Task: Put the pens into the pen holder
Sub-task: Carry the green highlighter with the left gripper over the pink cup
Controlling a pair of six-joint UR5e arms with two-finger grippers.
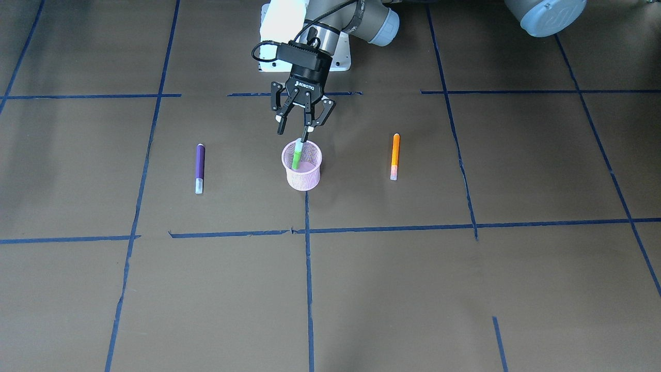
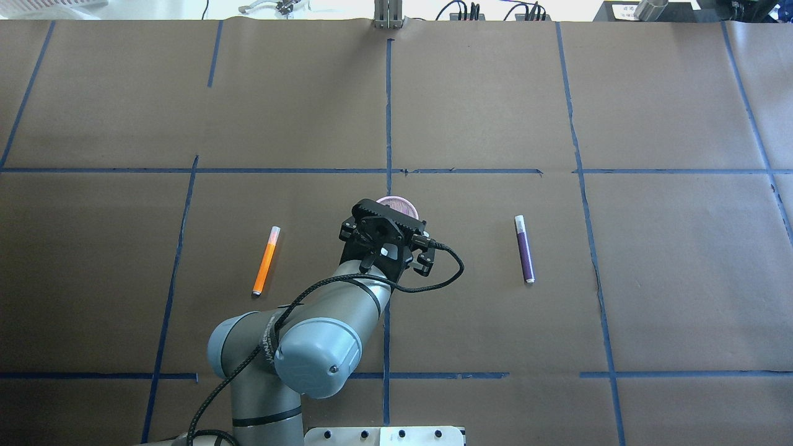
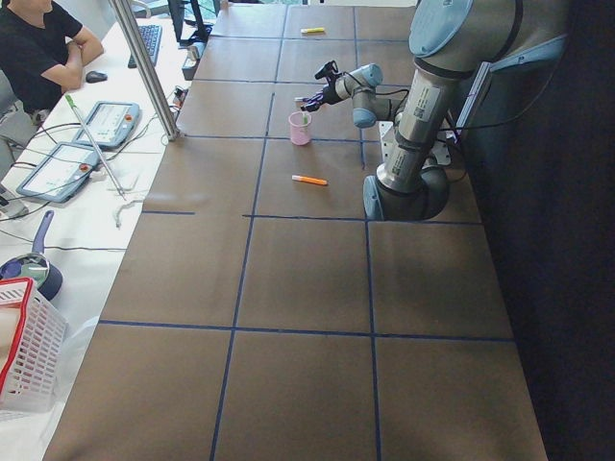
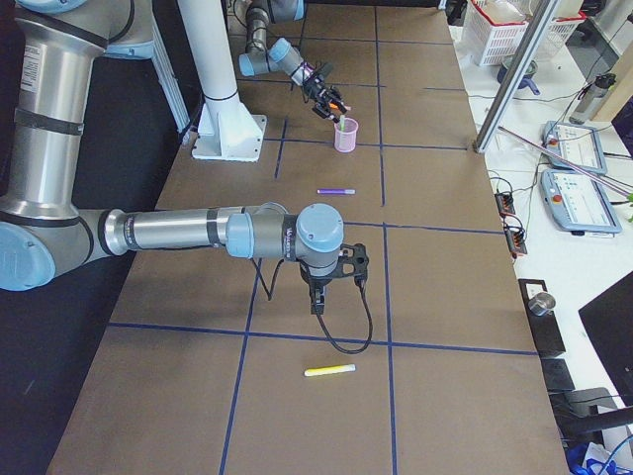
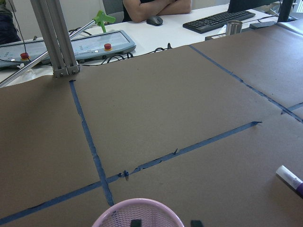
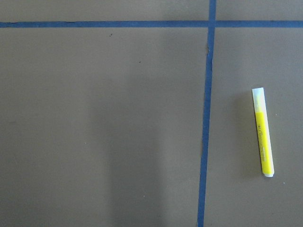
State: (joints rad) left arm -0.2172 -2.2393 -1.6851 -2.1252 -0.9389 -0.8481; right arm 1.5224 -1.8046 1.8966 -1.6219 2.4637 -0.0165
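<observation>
The pink mesh pen holder (image 1: 302,173) stands mid-table, and the green pen (image 1: 297,157) leans upright inside it. My left gripper (image 1: 293,134) hangs just above the rim, open, its fingertips apart on either side of the pen's top. The left wrist view shows the holder's rim (image 5: 137,215) at the bottom edge. The purple pen (image 1: 200,168) lies flat to one side of the holder and the orange pen (image 1: 395,156) to the other. My right gripper (image 4: 336,282) hovers over bare table far from the holder; it is open.
A yellow pen (image 6: 262,132) lies on the table below the right wrist. An aluminium post (image 5: 52,38) stands at the table's far edge. Beyond it are control tablets, a keyboard and seated people (image 3: 38,48). A red-and-white basket (image 3: 24,346) sits off the table.
</observation>
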